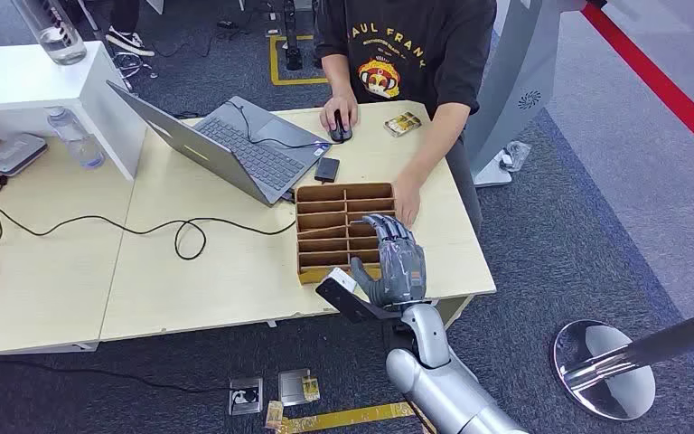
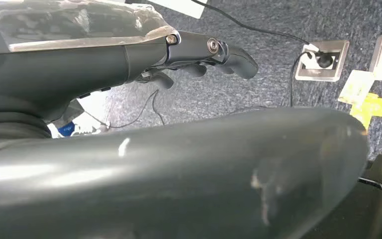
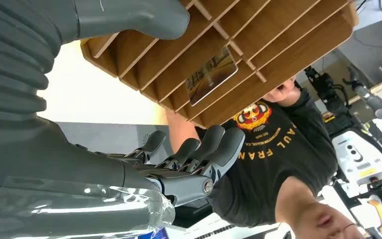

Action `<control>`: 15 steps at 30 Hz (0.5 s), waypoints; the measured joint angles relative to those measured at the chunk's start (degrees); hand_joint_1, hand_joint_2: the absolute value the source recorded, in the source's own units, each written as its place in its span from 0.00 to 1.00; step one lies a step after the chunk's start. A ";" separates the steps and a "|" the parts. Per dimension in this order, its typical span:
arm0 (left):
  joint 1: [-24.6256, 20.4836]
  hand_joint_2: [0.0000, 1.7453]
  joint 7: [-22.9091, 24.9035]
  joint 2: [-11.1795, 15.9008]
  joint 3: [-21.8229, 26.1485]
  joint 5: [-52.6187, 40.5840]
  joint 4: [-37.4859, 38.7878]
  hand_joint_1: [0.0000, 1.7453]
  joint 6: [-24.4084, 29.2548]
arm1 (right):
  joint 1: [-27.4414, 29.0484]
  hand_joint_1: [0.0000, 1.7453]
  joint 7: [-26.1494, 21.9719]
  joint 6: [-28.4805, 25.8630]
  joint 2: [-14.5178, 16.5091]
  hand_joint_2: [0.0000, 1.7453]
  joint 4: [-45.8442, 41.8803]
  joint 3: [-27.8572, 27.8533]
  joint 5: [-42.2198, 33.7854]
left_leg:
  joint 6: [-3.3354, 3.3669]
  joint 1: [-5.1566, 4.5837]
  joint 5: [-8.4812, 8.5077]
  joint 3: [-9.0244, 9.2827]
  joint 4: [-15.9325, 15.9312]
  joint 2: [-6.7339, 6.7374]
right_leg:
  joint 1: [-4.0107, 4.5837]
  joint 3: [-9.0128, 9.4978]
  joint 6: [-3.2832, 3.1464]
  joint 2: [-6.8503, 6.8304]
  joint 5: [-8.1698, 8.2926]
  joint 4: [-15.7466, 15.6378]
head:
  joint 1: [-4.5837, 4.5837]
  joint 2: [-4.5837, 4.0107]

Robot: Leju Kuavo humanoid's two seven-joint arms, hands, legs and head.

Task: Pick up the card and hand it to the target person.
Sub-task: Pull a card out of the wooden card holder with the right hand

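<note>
Spanning grey carpet [image 1: 587, 226], pale wooden table [image 1: 217, 271] with laptop [image 1: 226, 145].

Card [image 3: 212, 75]: a glossy rectangle with a brownish-gold printed face, seen in the right wrist view; it is lodged tilted in one compartment of the wooden divided tray [image 1: 343, 192], leaning against a divider.
Target person [image 1: 416, 54]: seated at the table's far side in a dark printed T-shirt, one hand rested beside the tray.
</note>
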 joint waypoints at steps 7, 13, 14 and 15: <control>0.04 0.00 0.20 0.00 0.00 0.53 0.05 0.00 0.37 | -0.14 0.33 -0.05 0.00 0.02 1.00 0.00 1.02 -0.51 | 0.00 0.00 0.00 0.00 0.00 0.00 | 0.00 0.00 0.00 0.00 0.00 0.00 | 0.00 0.00; 0.05 0.00 0.45 0.00 0.03 0.59 0.05 0.00 0.43 | -0.15 0.34 -0.09 0.00 0.04 1.00 0.02 1.52 -0.46 | 0.00 0.00 0.00 -0.01 0.00 0.00 | 0.00 0.00 0.00 0.00 0.00 0.00 | -0.01 0.00; 0.05 0.00 0.50 0.00 0.03 0.59 0.05 0.00 0.44 | -0.16 0.34 -0.09 0.00 0.04 1.00 0.02 1.57 -0.46 | 0.00 0.00 0.00 -0.01 0.00 0.00 | 0.00 0.00 0.00 0.00 0.00 0.00 | -0.01 0.00; 0.05 0.00 0.53 0.00 0.04 0.60 0.05 0.00 0.45 | -0.16 0.34 -0.09 0.00 0.04 1.00 0.02 1.63 -0.46 | 0.00 0.00 0.00 -0.01 0.00 0.00 | 0.00 0.00 0.00 0.00 0.00 0.00 | -0.01 0.00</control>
